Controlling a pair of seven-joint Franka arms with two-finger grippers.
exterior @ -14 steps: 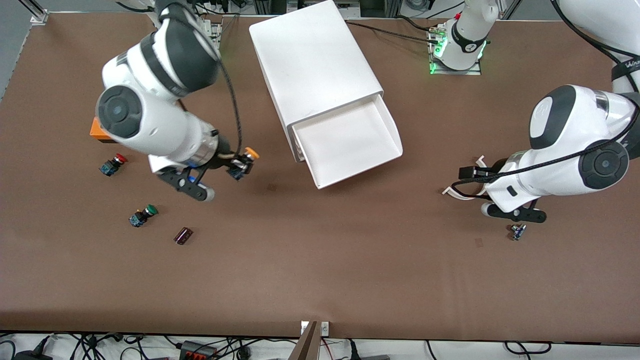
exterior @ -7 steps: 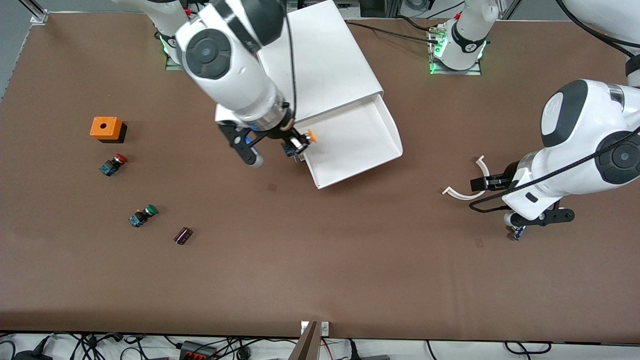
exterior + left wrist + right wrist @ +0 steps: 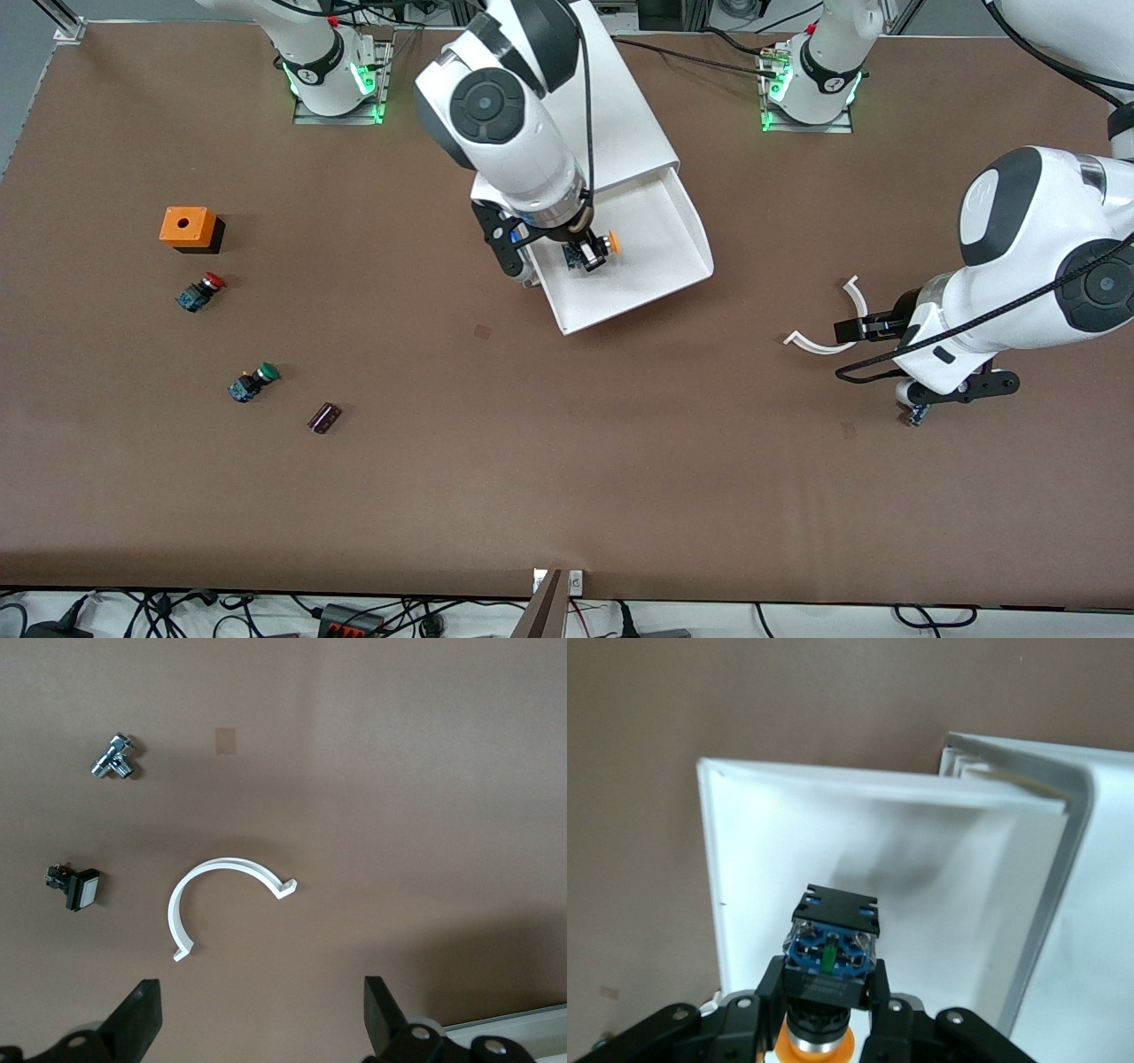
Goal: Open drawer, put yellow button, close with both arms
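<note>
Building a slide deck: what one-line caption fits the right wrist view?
Right gripper holds the yellow-capped, dark-bodied push button over the open white plastic drawer.

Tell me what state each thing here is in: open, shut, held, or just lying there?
drawer: pulled open, nothing lying in it yet.
yellow button: held in the air over the open drawer.
right gripper: shut on the yellow button.
left gripper: open, holding nothing, over the white curved clip; that arm waits.
red button: lying on the table.
green button: lying on the table.
</note>
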